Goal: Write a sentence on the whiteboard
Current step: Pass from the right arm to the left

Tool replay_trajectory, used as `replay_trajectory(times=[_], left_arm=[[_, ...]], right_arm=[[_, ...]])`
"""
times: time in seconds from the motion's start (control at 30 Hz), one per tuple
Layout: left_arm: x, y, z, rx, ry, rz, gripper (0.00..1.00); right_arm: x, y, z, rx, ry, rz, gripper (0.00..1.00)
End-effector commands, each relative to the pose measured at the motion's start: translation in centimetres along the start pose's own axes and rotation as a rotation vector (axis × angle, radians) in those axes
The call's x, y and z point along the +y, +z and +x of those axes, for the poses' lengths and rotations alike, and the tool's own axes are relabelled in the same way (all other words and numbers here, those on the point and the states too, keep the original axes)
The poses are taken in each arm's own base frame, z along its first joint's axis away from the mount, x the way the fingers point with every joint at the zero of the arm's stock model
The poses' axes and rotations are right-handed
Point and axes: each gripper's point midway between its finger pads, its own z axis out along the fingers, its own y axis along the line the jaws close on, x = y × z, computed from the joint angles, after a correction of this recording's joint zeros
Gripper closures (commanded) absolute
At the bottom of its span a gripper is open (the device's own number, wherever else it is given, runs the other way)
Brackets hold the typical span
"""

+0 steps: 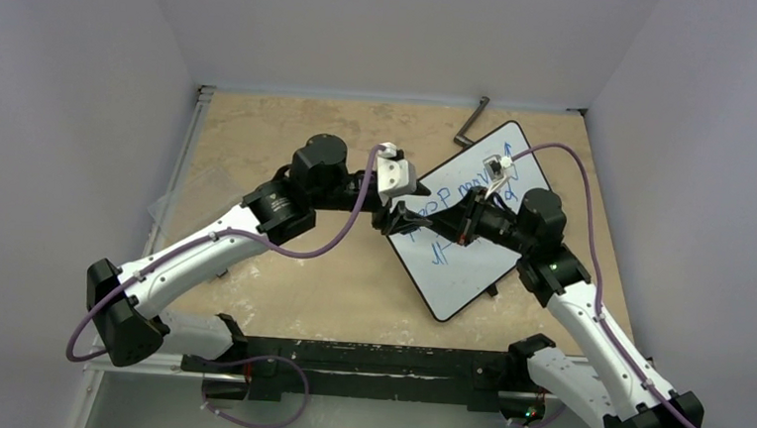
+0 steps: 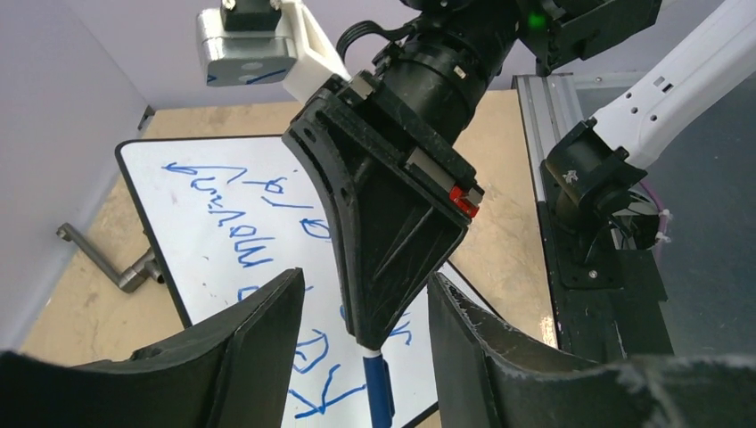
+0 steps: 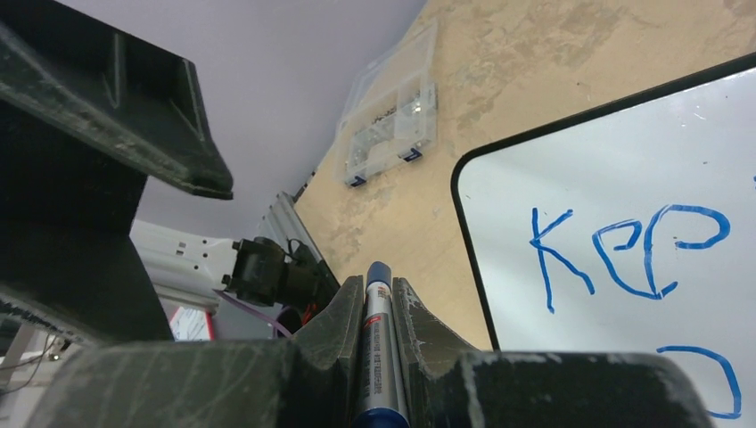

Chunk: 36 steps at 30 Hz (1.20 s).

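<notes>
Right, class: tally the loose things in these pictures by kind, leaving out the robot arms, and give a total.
whiteboard: 1
marker: 1
clear plastic box: 1
metal handle: 1
Total: 4

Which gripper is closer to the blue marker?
Right. The right gripper is shut on the marker. The left gripper is open, facing it, with its fingers flanking the right gripper's tip, apart from the marker.
</notes>
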Motion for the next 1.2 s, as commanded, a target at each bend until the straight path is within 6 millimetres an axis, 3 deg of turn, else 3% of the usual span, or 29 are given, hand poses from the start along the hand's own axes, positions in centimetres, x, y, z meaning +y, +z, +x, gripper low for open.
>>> replay_trajectory(times=[0.0, 0.3, 0.8, 0.9, 1.03, 1.17], left_arm=[[0.4, -1.4, -0.8, 0.027, -0.033, -0.001, 0.47], [0.5, -3.6, 1.5, 0.086, -0.118, -0.021, 0.42], [-0.8, -1.8, 3.1, 0.127, -0.230, 0.117, 0.50], [-1.0, -1.3, 3.1, 0.123, -0.255, 0.147, 0.61], [-1.2, -0.7, 2.8, 0.117, -0.283, 0.184, 0.98], [-1.2, -0.6, 2.9, 0.118, -0.294, 0.184, 1.00]], right_arm=[[2.6, -0.6, -2.0, -0.037, -0.084, -0.062, 1.00], [4.0, -1.4, -2.6, -0.060, -0.144, -0.096, 1.00], [7.8, -2.2, -3.7, -0.076, -0.188, -0.253, 1.00], [8.4, -2.3, -3.7, -0.073, -0.194, -0.286, 1.00], [8.5, -2.2, -3.5, -0.066, -0.196, -0.302, 1.00], [8.2, -2.2, -3.7, -0.079, -0.202, -0.285, 0.99]])
